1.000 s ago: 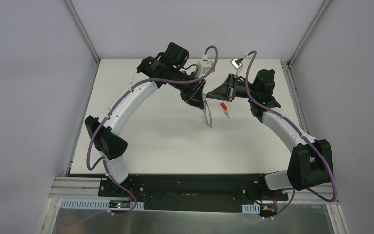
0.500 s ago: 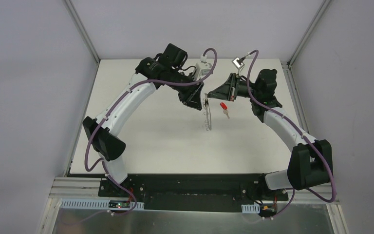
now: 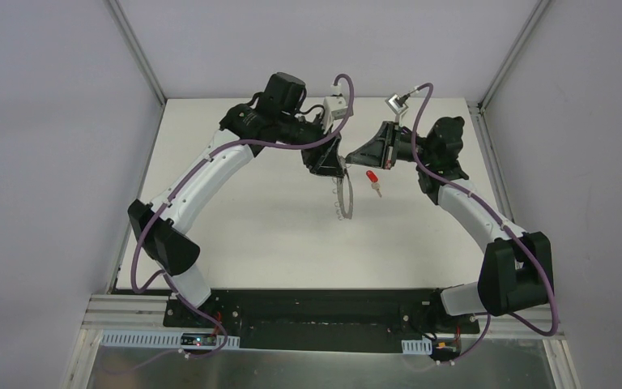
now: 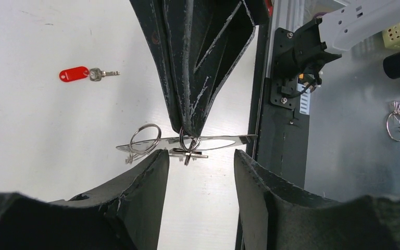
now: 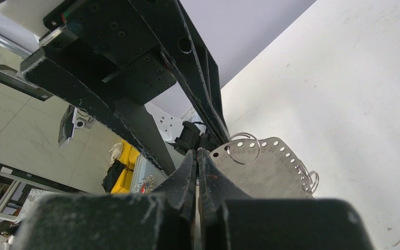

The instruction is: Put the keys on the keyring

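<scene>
So, top view: keyring [image 3: 342, 197] at right claw [image 3: 355, 156] tip, long axis near-far; red key [image 3: 370, 177] on worktop [image 3: 251, 219] just right, nearer right arm. Left wrist: left claw [image 4: 200, 153] part open, empty. Right wrist: right claw shut on keyring edge.

Top/wrist cams, all on keyring [image 5: 265, 172]

The white table [image 3: 251, 227] carries one red-headed key [image 3: 372, 180], lying flat toward its far side

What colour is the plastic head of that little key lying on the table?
The key head is bright red, clearest in the left wrist view.
</scene>
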Available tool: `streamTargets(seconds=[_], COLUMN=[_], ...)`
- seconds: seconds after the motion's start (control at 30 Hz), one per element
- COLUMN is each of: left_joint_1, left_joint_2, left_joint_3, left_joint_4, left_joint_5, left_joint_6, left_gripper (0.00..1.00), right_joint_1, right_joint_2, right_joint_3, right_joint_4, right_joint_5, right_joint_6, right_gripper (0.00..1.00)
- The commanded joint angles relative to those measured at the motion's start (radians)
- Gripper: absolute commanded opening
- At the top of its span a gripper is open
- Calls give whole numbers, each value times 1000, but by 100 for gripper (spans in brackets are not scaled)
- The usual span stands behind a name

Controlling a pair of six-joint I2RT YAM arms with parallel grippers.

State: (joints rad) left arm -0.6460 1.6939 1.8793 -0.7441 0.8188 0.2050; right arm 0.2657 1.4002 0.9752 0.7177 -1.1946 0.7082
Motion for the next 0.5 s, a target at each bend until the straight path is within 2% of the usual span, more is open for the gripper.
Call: streamTargets(seconds=[0.0,0.07,0.47], left_joint_1=[11,11,11], left_joint_2=[-40,-38,-23], left_joint_3=[-27,-30,-34], left_joint_4=[96,107,108], left_joint_5=[48,59,95], left_joint_6=[-22,-34,-78], left_gripper=[50,48,22], right_joint_1=[-2,-2,-1], right_joint_2=[-26,-26,-24], right_joint_3=[3,3,-1], right_joint_4=[87,89,89], right_joint_5=[-26,-27,-24], right_joint_6=[22,25,14], right_gripper=[0,0,0])
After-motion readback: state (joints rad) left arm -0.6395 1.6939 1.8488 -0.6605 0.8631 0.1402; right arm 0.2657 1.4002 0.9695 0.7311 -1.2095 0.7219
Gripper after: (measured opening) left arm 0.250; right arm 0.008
